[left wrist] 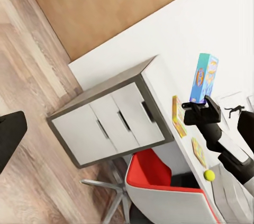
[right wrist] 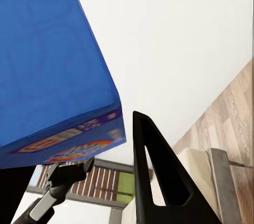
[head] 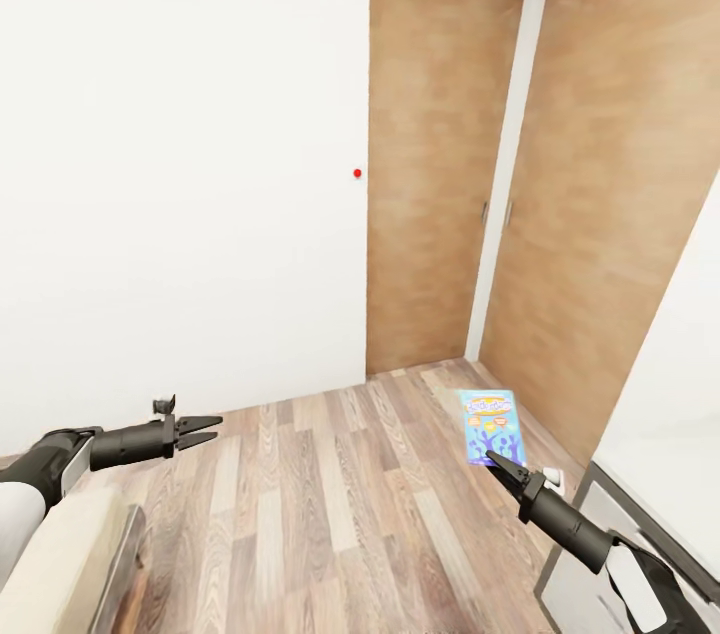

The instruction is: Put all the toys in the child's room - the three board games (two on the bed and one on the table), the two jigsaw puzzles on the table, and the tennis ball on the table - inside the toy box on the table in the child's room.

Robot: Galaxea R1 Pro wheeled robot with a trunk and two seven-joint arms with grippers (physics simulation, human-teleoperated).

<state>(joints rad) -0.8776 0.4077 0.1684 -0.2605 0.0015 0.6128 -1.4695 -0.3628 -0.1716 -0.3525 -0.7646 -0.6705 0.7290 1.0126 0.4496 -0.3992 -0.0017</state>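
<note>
Right gripper (head: pixel 497 459) is clamped on the blue board game (head: pixel 491 425), box held upright above the fingertips, front face with purple figures toward the head camera. In the right wrist view the box (right wrist: pixel 50 60) sits against one side of the gripper, with a dark finger (right wrist: pixel 159 176) alongside its lower edge.

Left gripper (head: pixel 203 431) holds nothing, fingers spread apart, pointing across toward the right arm. Bed corner (head: pixel 70 554) is just below the left arm.

Left wrist view, past the held box (left wrist: pixel 204 79): table (left wrist: pixel 159 83) with white drawers (left wrist: pixel 108 123) under it. On the tabletop beyond the right gripper (left wrist: pixel 198 108), two jigsaw puzzles (left wrist: pixel 178 116) and (left wrist: pixel 199 152), then the tennis ball (left wrist: pixel 209 175) further along. Red chair (left wrist: pixel 159 187) tucked by the table.

Far side: wood floor (head: pixel 330 504), white wall (head: pixel 180 164), wooden doors (head: pixel 435 174).
</note>
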